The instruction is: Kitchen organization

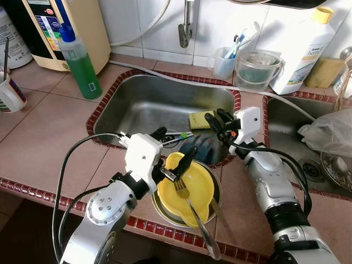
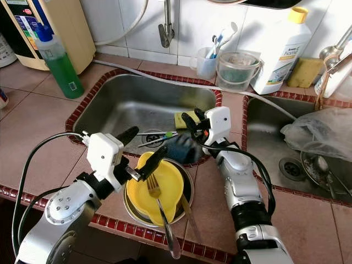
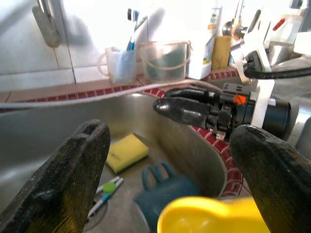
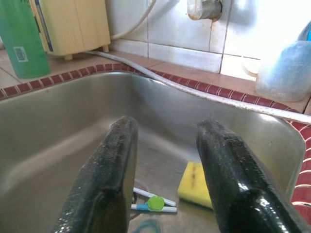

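Note:
On the counter's front edge a yellow bowl (image 1: 193, 186) sits inside a metal bowl (image 1: 160, 213), with a fork (image 1: 191, 208) lying across it. My left gripper (image 1: 175, 144) stands open over the bowl's far rim, holding nothing. In the steel sink (image 1: 137, 102) lie a dark blue cup (image 1: 199, 148), a yellow sponge (image 1: 199, 120) and a thin white tool with a green dot (image 1: 179, 136). My right gripper (image 1: 214, 115) is open at the sink's right side, above the sponge (image 4: 197, 184), with its fingers pointing toward the basin.
A green soap bottle (image 1: 81, 61) and a beige appliance (image 1: 66, 27) stand at the back left. Behind the sink are a tap (image 1: 186, 27), a cup of brushes (image 1: 224, 61), a clear tub (image 1: 257, 69) and a white bottle (image 1: 302, 49). A second sink holds a plastic bag (image 1: 330, 132).

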You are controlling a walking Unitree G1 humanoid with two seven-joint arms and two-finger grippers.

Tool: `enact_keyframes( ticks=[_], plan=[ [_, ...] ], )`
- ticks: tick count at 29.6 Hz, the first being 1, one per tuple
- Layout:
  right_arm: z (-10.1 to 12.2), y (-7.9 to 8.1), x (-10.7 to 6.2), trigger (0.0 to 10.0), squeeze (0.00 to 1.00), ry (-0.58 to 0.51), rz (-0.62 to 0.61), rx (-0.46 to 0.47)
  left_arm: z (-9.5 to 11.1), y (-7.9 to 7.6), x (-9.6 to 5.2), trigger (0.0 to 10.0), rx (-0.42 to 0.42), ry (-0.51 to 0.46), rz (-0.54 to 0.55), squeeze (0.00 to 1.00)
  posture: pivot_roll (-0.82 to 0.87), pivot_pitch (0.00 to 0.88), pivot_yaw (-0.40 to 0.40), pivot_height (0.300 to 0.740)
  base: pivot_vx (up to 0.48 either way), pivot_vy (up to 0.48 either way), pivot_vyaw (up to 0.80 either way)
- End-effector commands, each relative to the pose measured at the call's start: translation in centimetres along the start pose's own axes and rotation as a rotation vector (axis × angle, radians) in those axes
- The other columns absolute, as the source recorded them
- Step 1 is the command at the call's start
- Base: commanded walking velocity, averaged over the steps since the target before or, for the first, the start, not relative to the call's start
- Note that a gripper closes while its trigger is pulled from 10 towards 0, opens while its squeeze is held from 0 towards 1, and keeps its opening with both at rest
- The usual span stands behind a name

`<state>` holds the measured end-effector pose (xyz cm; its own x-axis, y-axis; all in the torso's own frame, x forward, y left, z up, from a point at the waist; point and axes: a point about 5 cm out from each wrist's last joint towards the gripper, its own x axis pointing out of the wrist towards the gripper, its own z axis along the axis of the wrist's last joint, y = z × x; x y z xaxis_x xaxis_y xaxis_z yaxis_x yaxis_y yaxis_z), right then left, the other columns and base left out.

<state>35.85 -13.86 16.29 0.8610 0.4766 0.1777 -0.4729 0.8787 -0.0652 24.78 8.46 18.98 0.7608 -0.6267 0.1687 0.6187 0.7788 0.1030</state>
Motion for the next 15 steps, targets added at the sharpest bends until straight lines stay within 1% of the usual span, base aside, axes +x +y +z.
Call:
enact_keyframes(
  ticks=[1,4,6,8,11,12,13,14,15],
  plan=[
    [0.9,0.0,0.2,10.0,1.00,-0.049,-0.002,-0.005,0.1,0.3,0.0,10.0,0.005,-0.010,0.011,0.00,-0.01,0.162,0.022,0.740,0.000,0.000,0.00],
    [1.4,-0.1,0.1,10.0,1.00,-0.075,-0.024,-0.016,0.1,1.2,0.1,10.0,0.020,-0.019,0.040,0.00,-0.01,0.148,0.019,0.740,0.000,0.000,0.00],
    [1.5,-0.2,0.0,10.0,1.00,-0.086,-0.032,-0.016,0.2,1.6,0.1,10.0,0.014,-0.024,0.054,0.00,-0.01,0.139,0.019,0.740,0.000,0.000,0.00],
    [2.0,-0.4,-0.1,10.0,1.00,-0.113,-0.064,-0.021,0.1,2.5,0.3,10.0,0.018,-0.029,0.092,0.00,-0.01,0.129,0.016,0.740,0.000,0.000,0.00],
    [2.6,-0.6,-0.3,10.0,1.00,-0.150,-0.107,-0.027,-0.2,3.9,0.4,10.0,0.012,-0.028,0.160,0.00,-0.01,0.115,0.012,0.740,0.000,0.000,0.00],
    [2.9,-0.9,-0.5,10.0,1.00,-0.172,-0.148,-0.045,-0.6,4.8,0.4,10.0,-0.002,-0.028,0.209,0.00,-0.01,0.108,0.012,0.740,0.000,0.000,0.00],
    [3.0,-0.9,-0.6,10.0,1.00,-0.179,-0.166,-0.050,-0.8,5.1,0.4,10.0,-0.006,-0.028,0.228,0.00,-0.01,0.107,0.014,0.740,0.000,0.000,0.00],
    [3.0,-0.9,-0.6,10.0,1.00,-0.179,-0.166,-0.050,-0.8,5.1,0.4,10.0,-0.006,-0.028,0.228,0.00,-0.01,0.107,0.014,0.740,0.000,0.000,0.00],
    [3.2,-1.1,-0.9,10.0,1.00,-0.194,-0.204,-0.051,-1.4,6.1,0.3,10.0,-0.041,-0.025,0.300,0.00,-0.02,0.095,0.013,0.740,0.000,0.000,0.00]
  ],
)
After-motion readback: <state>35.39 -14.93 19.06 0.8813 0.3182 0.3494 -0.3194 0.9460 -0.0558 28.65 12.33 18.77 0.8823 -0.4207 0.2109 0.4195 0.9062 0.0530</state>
